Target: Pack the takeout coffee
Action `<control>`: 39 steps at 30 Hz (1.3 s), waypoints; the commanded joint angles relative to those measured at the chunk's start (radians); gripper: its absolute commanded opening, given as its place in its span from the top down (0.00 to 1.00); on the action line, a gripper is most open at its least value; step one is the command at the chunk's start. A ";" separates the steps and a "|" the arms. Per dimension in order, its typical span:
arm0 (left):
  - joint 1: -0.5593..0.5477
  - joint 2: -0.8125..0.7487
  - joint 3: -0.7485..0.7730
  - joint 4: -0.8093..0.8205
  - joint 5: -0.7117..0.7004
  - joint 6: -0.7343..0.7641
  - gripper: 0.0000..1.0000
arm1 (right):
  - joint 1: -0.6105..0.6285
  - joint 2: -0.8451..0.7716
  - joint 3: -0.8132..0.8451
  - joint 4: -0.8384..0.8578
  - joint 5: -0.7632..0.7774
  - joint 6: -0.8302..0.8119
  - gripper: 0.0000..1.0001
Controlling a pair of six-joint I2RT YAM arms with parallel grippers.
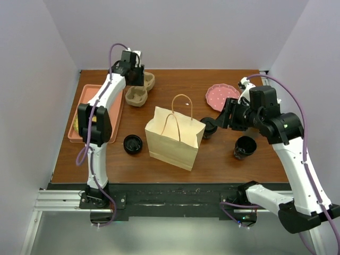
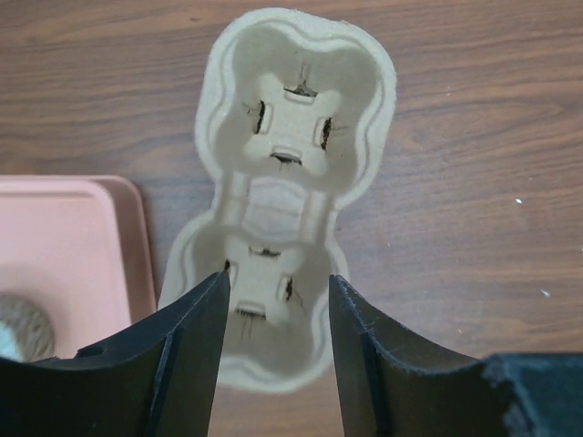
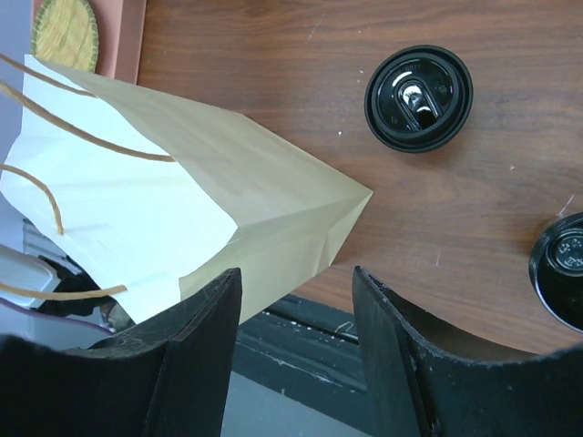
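1. My left tool [image 2: 278,276] hangs over the tan pulp cup carrier [image 2: 291,173], which lies by the far edge of the surface [image 1: 223,159], toward the far-left corner. The jaws stand apart above one pocket of the carrier, and I see nothing clamped between them.
2. My right tool [image 3: 296,273] is raised near the right side of the paper bag [image 1: 175,135] in the middle of the surface. Its jaws are apart and empty.
3. One lidded cup, one open cup and a loose lid sit on the surface outside the bag.
   - The loose black lid [image 1: 133,144] is left of the bag, toward the near edge.
   - The first takeout coffee [image 1: 209,128] is just beside the bag's right side, close to my right tool.
   - The second takeout coffee [image 1: 245,147] is farther right.
4. A salmon tray [image 1: 98,114] lies along the left edge. A pink dotted plate [image 1: 222,96] sits toward the far edge, right of centre.
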 commanded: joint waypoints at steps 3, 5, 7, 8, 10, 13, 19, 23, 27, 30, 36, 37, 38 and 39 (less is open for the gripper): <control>0.041 0.087 0.112 0.135 0.099 0.073 0.48 | 0.002 0.017 0.000 0.020 -0.005 0.046 0.45; 0.041 0.108 0.119 0.141 0.094 0.070 0.49 | 0.000 0.026 -0.001 0.020 0.004 0.046 0.45; 0.041 0.117 0.117 0.144 0.076 0.070 0.50 | 0.002 0.041 -0.001 0.026 0.002 0.049 0.45; 0.041 0.122 0.113 0.147 0.073 0.070 0.51 | 0.002 0.048 -0.001 0.030 0.001 0.051 0.45; 0.041 0.125 0.097 0.169 0.093 0.073 0.52 | 0.000 0.061 0.000 0.036 0.001 0.054 0.45; 0.039 0.133 0.093 0.179 0.111 0.080 0.54 | 0.000 0.074 0.002 0.040 0.007 0.049 0.46; 0.039 0.131 0.056 0.189 0.099 0.080 0.57 | 0.000 0.080 0.002 0.038 0.010 0.046 0.46; 0.038 0.133 0.036 0.190 0.103 0.082 0.57 | 0.002 0.078 -0.001 0.043 0.010 0.044 0.46; 0.032 0.131 0.027 0.184 0.099 0.088 0.54 | 0.000 0.083 -0.004 0.046 0.008 0.046 0.46; 0.029 0.128 0.016 0.181 0.094 0.087 0.54 | 0.002 0.081 -0.007 0.047 0.007 0.047 0.46; 0.022 0.136 0.005 0.187 0.079 0.091 0.51 | 0.000 0.071 -0.015 0.047 0.008 0.049 0.46; 0.022 0.140 0.005 0.187 0.076 0.091 0.51 | 0.000 0.069 -0.015 0.047 0.010 0.047 0.46; 0.022 0.144 0.004 0.187 0.076 0.091 0.51 | 0.002 0.071 -0.015 0.044 0.010 0.049 0.46; 0.021 0.144 0.002 0.186 0.070 0.096 0.51 | 0.000 0.068 -0.015 0.044 0.010 0.049 0.46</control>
